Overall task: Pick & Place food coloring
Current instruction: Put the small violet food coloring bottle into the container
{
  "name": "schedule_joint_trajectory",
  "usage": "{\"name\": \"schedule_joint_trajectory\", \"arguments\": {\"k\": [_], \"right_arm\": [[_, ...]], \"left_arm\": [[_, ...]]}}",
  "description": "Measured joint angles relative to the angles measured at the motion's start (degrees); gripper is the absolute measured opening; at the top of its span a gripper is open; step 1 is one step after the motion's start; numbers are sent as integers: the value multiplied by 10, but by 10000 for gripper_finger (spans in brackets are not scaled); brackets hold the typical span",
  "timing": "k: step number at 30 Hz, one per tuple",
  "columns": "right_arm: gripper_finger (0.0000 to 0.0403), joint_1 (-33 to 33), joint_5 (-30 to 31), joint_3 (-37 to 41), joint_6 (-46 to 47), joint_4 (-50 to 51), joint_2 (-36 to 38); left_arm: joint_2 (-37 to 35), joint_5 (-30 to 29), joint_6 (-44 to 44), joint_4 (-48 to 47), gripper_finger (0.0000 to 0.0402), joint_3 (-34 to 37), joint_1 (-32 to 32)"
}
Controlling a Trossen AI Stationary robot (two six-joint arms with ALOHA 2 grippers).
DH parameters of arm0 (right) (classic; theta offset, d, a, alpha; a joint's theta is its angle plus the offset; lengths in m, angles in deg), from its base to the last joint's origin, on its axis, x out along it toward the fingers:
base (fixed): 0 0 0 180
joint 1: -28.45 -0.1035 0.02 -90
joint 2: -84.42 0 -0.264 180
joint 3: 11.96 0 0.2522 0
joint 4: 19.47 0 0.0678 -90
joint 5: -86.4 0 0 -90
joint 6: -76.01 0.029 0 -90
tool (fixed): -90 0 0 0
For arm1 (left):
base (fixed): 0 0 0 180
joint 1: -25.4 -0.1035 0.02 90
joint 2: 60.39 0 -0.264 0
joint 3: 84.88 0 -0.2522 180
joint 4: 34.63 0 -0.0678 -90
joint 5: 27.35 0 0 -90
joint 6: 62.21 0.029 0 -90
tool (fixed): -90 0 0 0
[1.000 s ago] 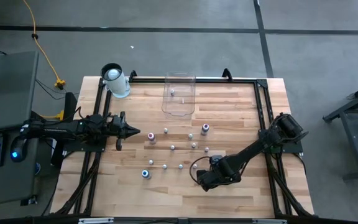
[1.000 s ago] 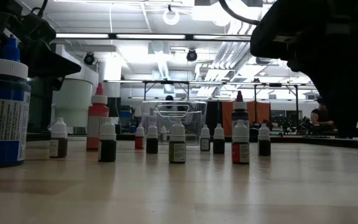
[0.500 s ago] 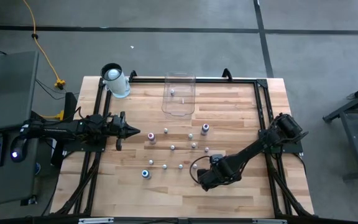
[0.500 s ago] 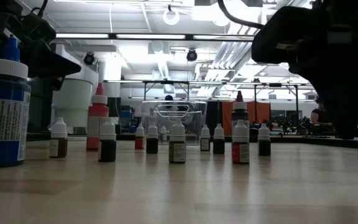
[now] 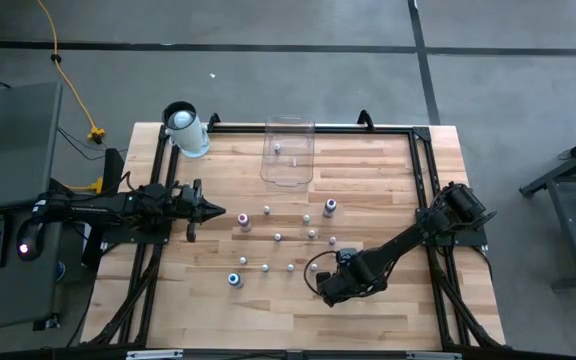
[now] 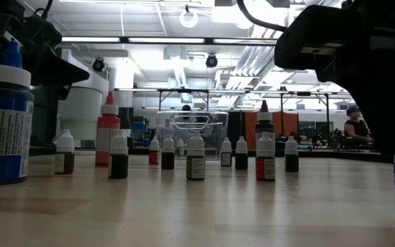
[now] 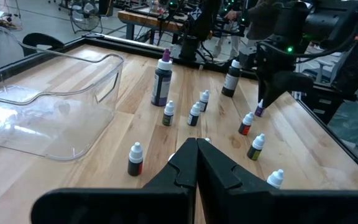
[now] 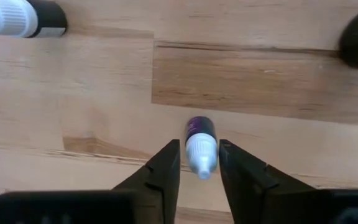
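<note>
- Your right gripper [image 8: 197, 167] is straddling a purple bottle [image 8: 199, 140] standing on the table [image 5: 388, 170], fingers just beside its white cap; can't tell if clamped
- Your left gripper [image 5: 213, 212] is hovering with fingers together at the table's left edge

bin: clear plastic rectangular bin [image 5: 289, 150] at the wooden table's [image 5: 388, 315] far edge, one bottle inside
cylinder: white cylinder [image 5: 184, 128] left of the bin, at the far-left corner
bottles: tiny food coloring bottles [image 5: 278, 237] scattered mid-table, nearer than the bin
</note>
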Motion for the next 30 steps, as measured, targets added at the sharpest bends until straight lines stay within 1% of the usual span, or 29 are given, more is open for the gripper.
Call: {"name": "schedule_joint_trajectory", "arguments": {"k": [3,12,23,27,30], "right_arm": [[86,0,-10,0,-7,0,0],[56,0,-12,0,-9,0,0],[48,0,-22,-3,-13,-13,1],[46,0,-18,-22,-14,-6,1],[47,0,-13,-49,-18,24,1]], "left_arm": [[0,0,0,0,1,0,0],[0,0,0,0,1,0,0],[0,0,0,0,1,0,0],[0,0,0,0,1,0,0],[0,0,0,0,1,0,0]]}}
